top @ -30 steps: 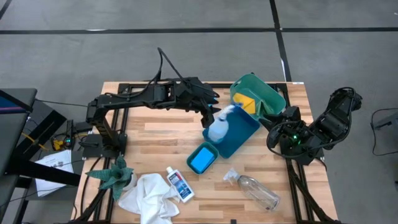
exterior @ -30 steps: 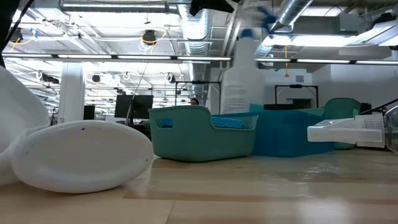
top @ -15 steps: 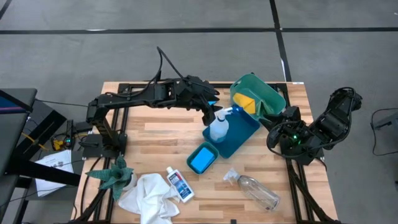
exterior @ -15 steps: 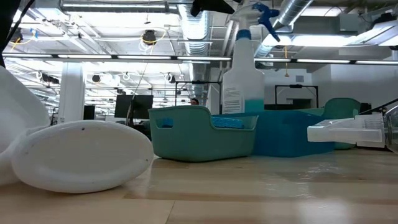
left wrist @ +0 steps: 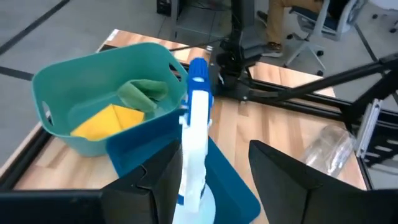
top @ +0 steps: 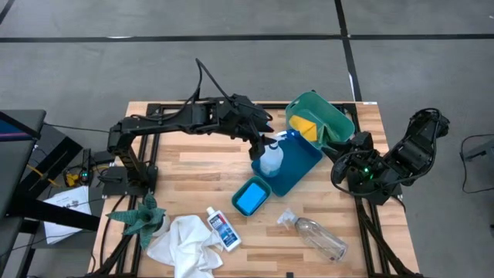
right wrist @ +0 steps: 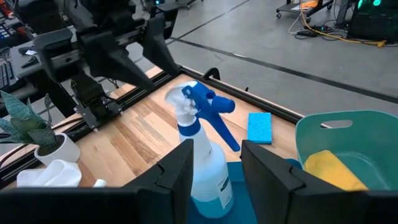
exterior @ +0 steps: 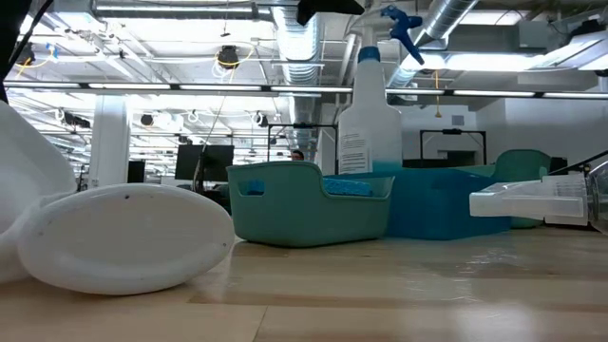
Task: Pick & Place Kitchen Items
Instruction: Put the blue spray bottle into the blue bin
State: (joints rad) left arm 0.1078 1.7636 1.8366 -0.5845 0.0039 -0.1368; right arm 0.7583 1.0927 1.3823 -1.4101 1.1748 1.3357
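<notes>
A white spray bottle with a blue trigger [top: 271, 160] stands upright in the blue bin [top: 302, 168]; it also shows in the low view [exterior: 370, 123]. My left gripper [top: 260, 145] is open at the height of the bottle's head, its fingertips short of the bottle [left wrist: 196, 134]. My right gripper [right wrist: 224, 177] is open and empty at the table's right side, pointing at the bins. A yellow pad [top: 306, 127] lies in the teal bin [top: 333, 116]. A blue sponge [top: 248, 200] lies in a small teal bin [exterior: 285, 209]. My left gripper is open just short of the spray bottle's head, coming from above and from the table's left. Both fingers are clear of the neck. The bottle stands upright on the blue bin's floor.
A small blue-labelled white bottle [top: 224, 229], a white cloth [top: 184, 244] and a green plant [top: 141, 217] lie near the front left. A clear plastic bottle [top: 318, 237] lies front right. Another blue sponge [right wrist: 259, 126] lies on the table by the bins.
The spray bottle leaned and was blurred a second ago, above the blue bin. It has come upright and now stands still in the bin. My left gripper has stayed near the bottle's head.
</notes>
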